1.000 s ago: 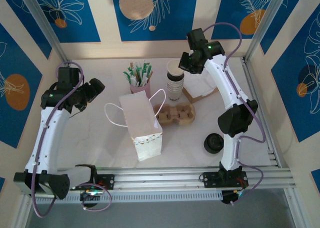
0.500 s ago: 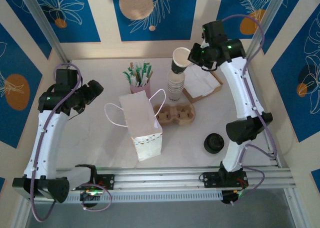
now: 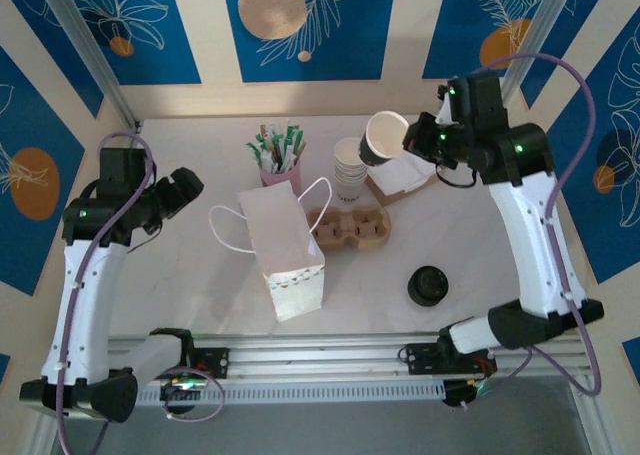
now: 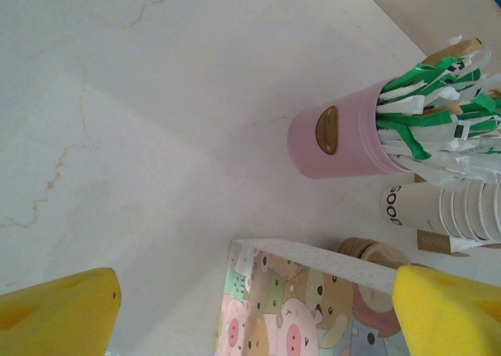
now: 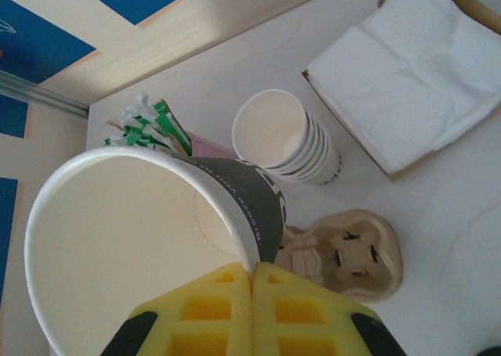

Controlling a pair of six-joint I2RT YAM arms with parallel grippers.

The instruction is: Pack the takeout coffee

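Marble table carries the bag. Right gripper is clenched on the rim of one cup, tilted in the air near the stack. Left gripper hangs released, left of the bag.

One bag, one carrier, one lid, several cups

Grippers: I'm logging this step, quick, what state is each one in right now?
Left gripper: open, nothing between the jaws.
Right gripper: shut on a cup, pinching its rim.
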